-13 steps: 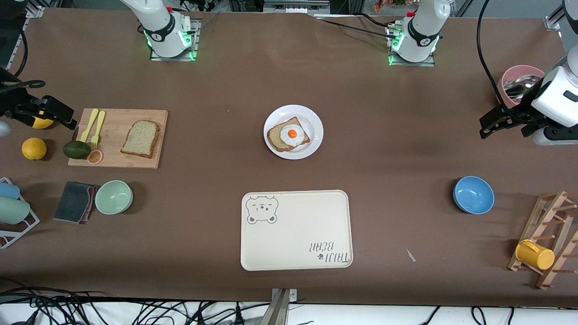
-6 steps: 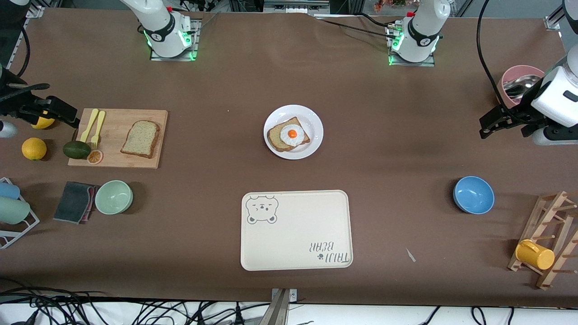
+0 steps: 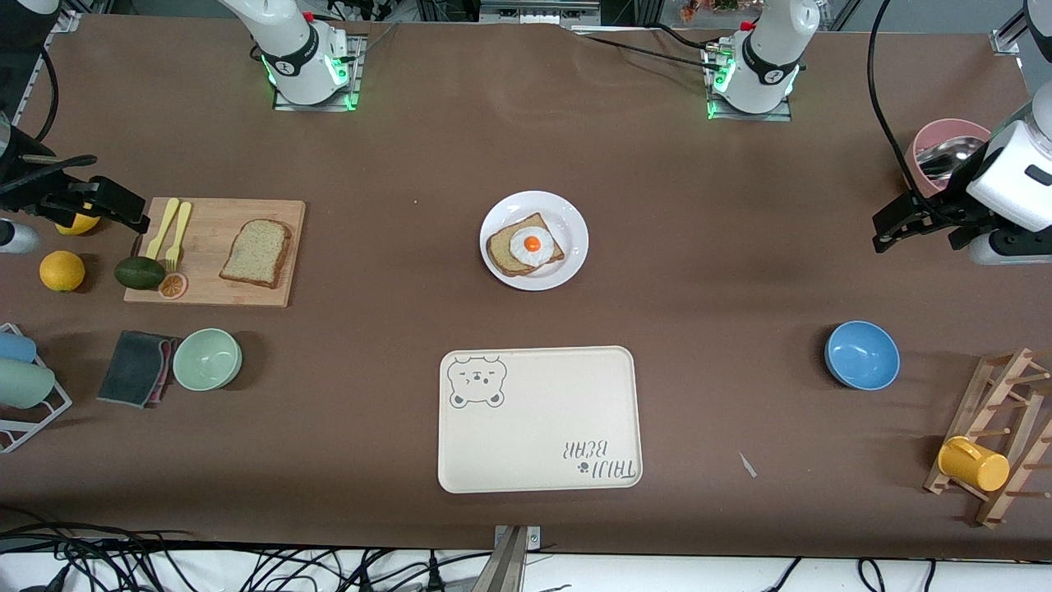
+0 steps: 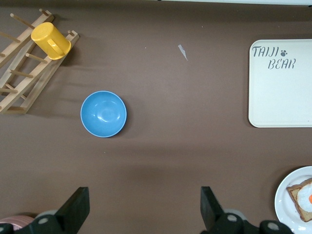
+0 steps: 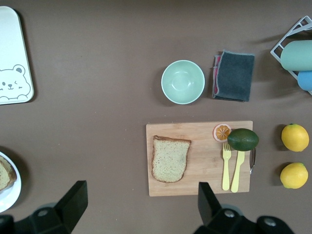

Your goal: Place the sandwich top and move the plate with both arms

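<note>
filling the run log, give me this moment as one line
stage: pre-grasp | sandwich top: on cutting board | plate: holds egg toast | right hand: open | left hand: open

White jointed arms (image 3: 768, 49), green-glowing bases (image 3: 312, 86), black cables (image 3: 883, 107)

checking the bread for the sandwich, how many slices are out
2. One tan speckled bread slice lies bare on the wooden cutting board toward the right arm's end. The other slice, under a fried egg, sits on the round white plate mid-table.
</note>
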Robot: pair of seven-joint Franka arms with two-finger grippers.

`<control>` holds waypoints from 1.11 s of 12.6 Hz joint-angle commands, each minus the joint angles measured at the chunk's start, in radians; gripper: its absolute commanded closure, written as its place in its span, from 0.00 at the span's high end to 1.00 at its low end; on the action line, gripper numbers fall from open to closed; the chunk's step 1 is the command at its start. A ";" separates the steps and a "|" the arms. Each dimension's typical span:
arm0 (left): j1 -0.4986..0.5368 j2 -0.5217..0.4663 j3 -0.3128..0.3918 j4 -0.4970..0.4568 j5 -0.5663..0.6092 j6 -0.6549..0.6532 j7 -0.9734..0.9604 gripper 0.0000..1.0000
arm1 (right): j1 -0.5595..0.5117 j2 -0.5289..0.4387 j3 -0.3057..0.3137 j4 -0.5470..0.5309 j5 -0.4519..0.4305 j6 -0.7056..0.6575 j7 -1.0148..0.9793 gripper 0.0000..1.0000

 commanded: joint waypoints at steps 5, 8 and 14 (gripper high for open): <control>-0.005 0.006 -0.001 0.025 0.024 -0.021 -0.011 1.00 | -0.015 -0.001 0.009 0.002 0.010 0.003 0.007 1.00; -0.005 0.006 -0.001 0.024 0.025 -0.021 -0.011 1.00 | -0.015 0.001 0.006 0.004 0.010 0.005 -0.004 1.00; -0.005 0.006 -0.001 0.024 0.022 -0.022 -0.011 1.00 | -0.020 0.038 0.006 -0.021 0.018 0.008 -0.007 1.00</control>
